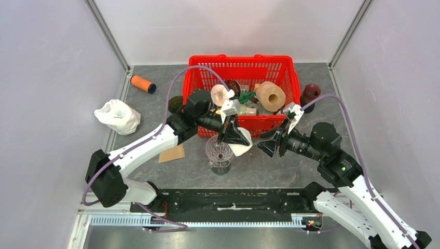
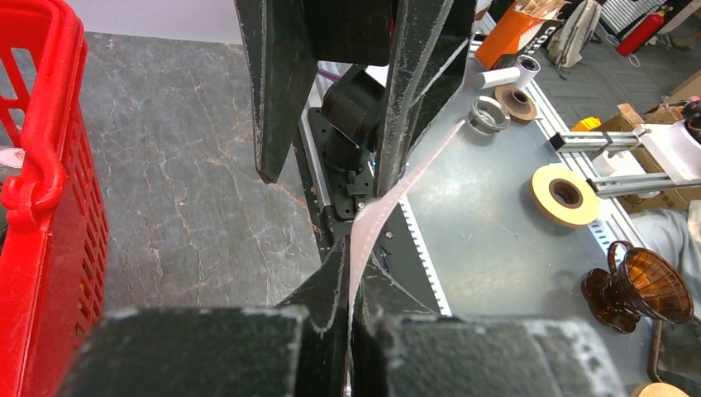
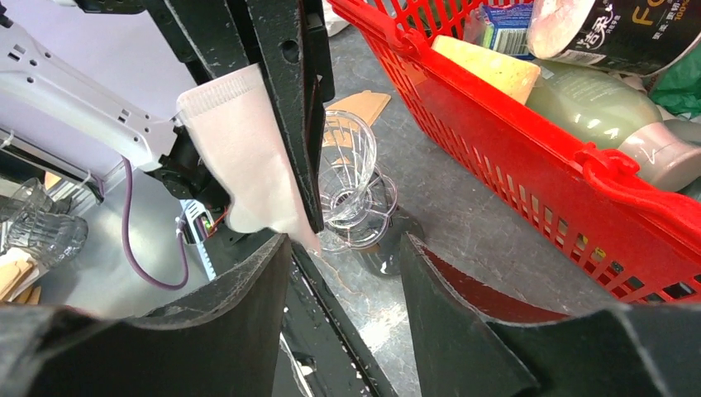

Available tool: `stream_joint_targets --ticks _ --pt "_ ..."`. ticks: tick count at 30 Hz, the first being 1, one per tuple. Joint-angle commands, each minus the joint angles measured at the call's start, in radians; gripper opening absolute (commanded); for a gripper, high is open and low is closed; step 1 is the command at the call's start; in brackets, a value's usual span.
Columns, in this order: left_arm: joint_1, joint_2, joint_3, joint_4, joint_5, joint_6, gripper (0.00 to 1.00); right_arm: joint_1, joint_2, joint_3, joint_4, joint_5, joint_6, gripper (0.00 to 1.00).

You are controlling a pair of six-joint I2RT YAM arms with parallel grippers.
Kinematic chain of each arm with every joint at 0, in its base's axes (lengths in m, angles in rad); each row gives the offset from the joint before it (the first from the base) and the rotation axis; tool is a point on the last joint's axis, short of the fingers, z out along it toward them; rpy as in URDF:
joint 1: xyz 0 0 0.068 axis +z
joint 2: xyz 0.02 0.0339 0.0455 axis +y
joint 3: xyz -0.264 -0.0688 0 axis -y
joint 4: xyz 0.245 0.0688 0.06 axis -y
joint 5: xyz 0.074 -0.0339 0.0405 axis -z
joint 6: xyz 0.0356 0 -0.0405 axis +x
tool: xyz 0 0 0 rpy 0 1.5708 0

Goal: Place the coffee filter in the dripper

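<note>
Far left, a crumpled white bag [image 1: 117, 116] lies on the grey surface [image 1: 270, 171]. My left tool [image 1: 234, 139] is pressed together on the white coffee filter [image 1: 244, 148], pinching it flat and holding it in the air. The filter hangs just above the clear glass dripper [image 1: 219, 153], toward its right side. The dripper stands upright in front of the red basket [image 1: 241, 60]. My right tool [image 1: 267, 146] is spread, empty, close beside the filter's lower edge; whether it touches, I cannot tell.

White arm links [image 1: 150, 145], black joints [image 1: 106, 184] and jaws — purple cables [image 1: 200, 66] looping alongside
</note>
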Motion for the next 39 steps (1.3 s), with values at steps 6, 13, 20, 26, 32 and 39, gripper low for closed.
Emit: stream_joint_targets --ticks 6,13,20,26,32,39 --pt "-0.002 -0.021 -0.002 0.049 0.003 -0.020 0.02 0.002 -0.016 0.055 0.038 -0.029 -0.052 0.61" --pt "-0.002 -0.019 -0.003 0.050 0.006 -0.020 0.02 0.001 0.015 0.074 0.054 0.003 -0.057 0.61" --pt "-0.002 -0.023 -0.006 0.048 0.010 -0.015 0.02 0.001 -0.004 0.073 0.065 0.068 -0.045 0.62" --pt "-0.002 -0.028 -0.008 0.048 0.013 -0.015 0.02 0.002 -0.010 0.062 0.091 0.103 -0.030 0.61" --pt "-0.002 -0.028 -0.010 0.048 0.021 -0.010 0.02 0.001 0.014 0.081 0.057 0.091 -0.037 0.49" --pt "-0.002 -0.033 -0.013 0.048 0.031 -0.005 0.02 0.002 0.021 0.092 0.023 0.128 -0.044 0.37"
